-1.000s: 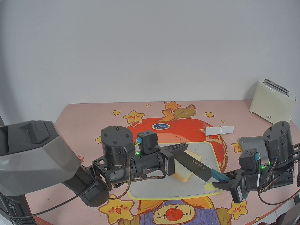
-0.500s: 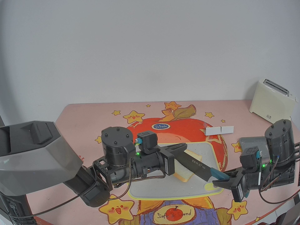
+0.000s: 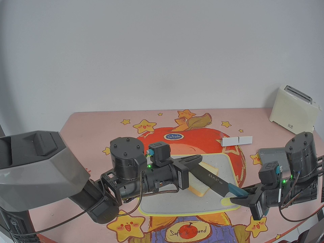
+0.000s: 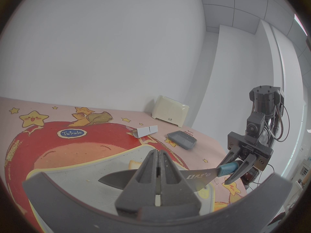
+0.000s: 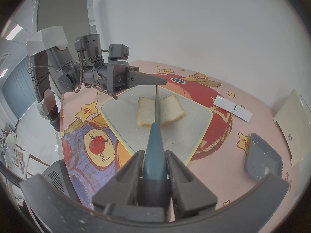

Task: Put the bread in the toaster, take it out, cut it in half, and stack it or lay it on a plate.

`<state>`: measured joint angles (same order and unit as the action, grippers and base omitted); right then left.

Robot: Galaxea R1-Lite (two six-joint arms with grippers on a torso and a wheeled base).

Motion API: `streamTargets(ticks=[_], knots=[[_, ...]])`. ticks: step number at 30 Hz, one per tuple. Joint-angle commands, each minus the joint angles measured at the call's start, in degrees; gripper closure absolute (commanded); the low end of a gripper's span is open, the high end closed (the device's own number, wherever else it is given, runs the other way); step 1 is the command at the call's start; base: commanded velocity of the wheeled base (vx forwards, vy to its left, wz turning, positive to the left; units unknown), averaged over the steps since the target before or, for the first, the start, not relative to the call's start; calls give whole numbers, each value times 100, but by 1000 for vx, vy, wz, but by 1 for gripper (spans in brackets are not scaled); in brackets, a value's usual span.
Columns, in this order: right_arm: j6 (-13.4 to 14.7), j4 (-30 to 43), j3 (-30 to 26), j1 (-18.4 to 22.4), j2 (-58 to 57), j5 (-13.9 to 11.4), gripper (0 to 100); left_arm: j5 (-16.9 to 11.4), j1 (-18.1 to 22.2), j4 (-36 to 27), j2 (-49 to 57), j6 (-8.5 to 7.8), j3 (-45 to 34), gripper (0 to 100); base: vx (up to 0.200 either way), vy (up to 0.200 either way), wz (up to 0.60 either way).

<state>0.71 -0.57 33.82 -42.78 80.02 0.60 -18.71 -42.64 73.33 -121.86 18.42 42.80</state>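
A slice of bread [image 3: 201,187] [image 5: 168,110] lies on the pale cutting board [image 3: 175,203] [image 5: 124,120]. My right gripper [image 3: 237,197] [image 5: 155,155] [image 4: 230,171] is shut on the teal handle of a knife [image 3: 211,179] [image 5: 155,102]. The dark blade slants across the middle of the bread. My left gripper [image 3: 200,158] [image 4: 158,154] [image 5: 163,80] is shut with nothing in it, its fingers over the bread's far side near the blade tip. Whether they touch the bread is unclear. The toaster [image 3: 294,109] [image 4: 169,111] stands at the far right.
A grey plate [image 3: 271,154] [image 5: 263,159] [image 4: 182,139] lies right of the board, close to my right arm. A white folded card [image 3: 237,140] [image 5: 234,108] sits behind the board. The table's far left part is bare.
The right arm and the knife have held still. The left arm and the bread stay put.
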Motion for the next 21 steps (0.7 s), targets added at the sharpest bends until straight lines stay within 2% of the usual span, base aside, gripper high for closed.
streamTargets(ticks=[1,21], knots=[[0,13,-15,6,23,2,100,-1,-7,6,4,4,-9,100,0,0,0],[26,-75,55,15,-13,2,100,-1,10,6,-40,4,-158,100,0,0,0]])
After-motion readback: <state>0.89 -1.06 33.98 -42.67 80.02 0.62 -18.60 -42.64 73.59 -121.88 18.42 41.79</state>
